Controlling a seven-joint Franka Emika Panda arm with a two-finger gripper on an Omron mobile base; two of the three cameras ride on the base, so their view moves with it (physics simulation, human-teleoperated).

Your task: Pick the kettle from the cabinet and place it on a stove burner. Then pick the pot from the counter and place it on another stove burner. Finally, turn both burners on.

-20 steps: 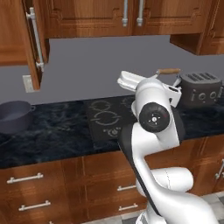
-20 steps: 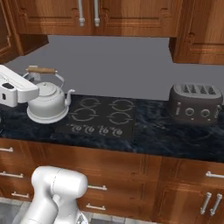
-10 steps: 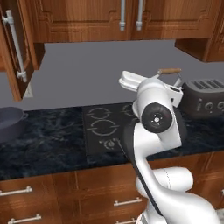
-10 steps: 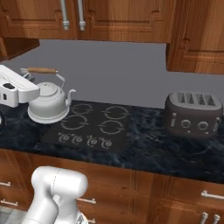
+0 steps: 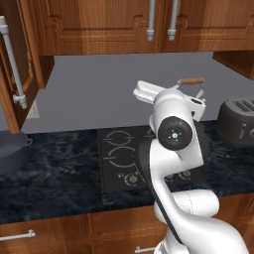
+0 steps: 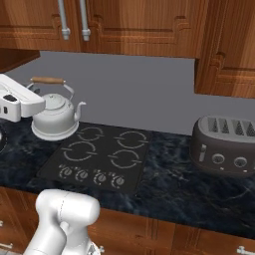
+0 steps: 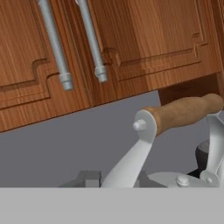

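Kettle [image 6: 55, 118] hangs at the cooktop's [image 6: 99, 159] back-left edge, seemingly just clear of the counter [image 6: 169, 184]. Fingers pinched narrow, probably on its handle, steadying it for the burner.

The long black marble worktop [image 6: 174, 184] carries the flat black glass cooktop [image 6: 97, 157] set into it, below a row of reddish-brown wooden wall cupboards [image 6: 139, 25]. In the right base view the small silver-white metal kettle [image 6: 55, 117] sits just off the cooktop's far left corner, beside the nearest white ring burner [image 6: 91, 133]. The dark rounded toaster [image 6: 226, 145] stands on the worktop well to the right of the cooktop. In the left base view the wide dark grey pot [image 5: 10, 151] rests on the worktop at the far left, well apart from the cooktop, under an open cupboard door [image 5: 12, 64].
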